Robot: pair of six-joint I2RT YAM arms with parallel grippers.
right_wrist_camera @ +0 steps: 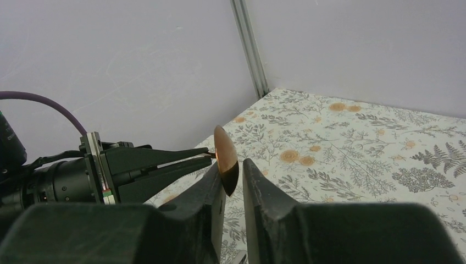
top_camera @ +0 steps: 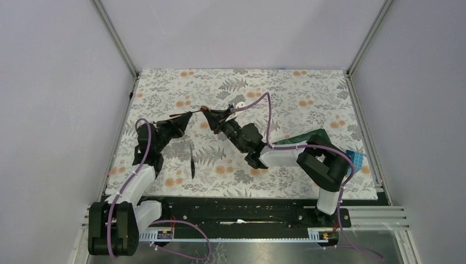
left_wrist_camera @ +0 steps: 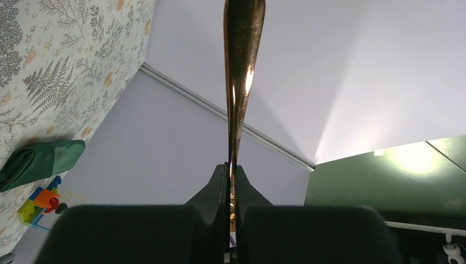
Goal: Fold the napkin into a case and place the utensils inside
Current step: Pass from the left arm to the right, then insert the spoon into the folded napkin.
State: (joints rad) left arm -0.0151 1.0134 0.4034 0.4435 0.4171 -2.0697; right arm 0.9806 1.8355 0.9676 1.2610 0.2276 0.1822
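Note:
My left gripper [top_camera: 184,117] is shut on the handle of the copper spoon [top_camera: 196,112] and holds it in the air above the tablecloth; the left wrist view shows the spoon [left_wrist_camera: 242,66] clamped between the fingers [left_wrist_camera: 231,168]. My right gripper [top_camera: 211,114] is nearly shut and closing, and the spoon's bowl [right_wrist_camera: 226,160] sits between its jaws [right_wrist_camera: 234,169], close to the left finger. The black knife [top_camera: 192,160] lies on the tablecloth below the left gripper. The dark green napkin [top_camera: 305,137], folded into a narrow case, lies at the right, partly hidden by the right arm; it also shows in the left wrist view [left_wrist_camera: 41,161].
Bright toy blocks [top_camera: 356,159] sit at the right edge beside the napkin, and also show in the left wrist view [left_wrist_camera: 39,201]. The floral tablecloth [top_camera: 286,99] covers the table. Grey walls and metal posts [top_camera: 115,38] enclose the space.

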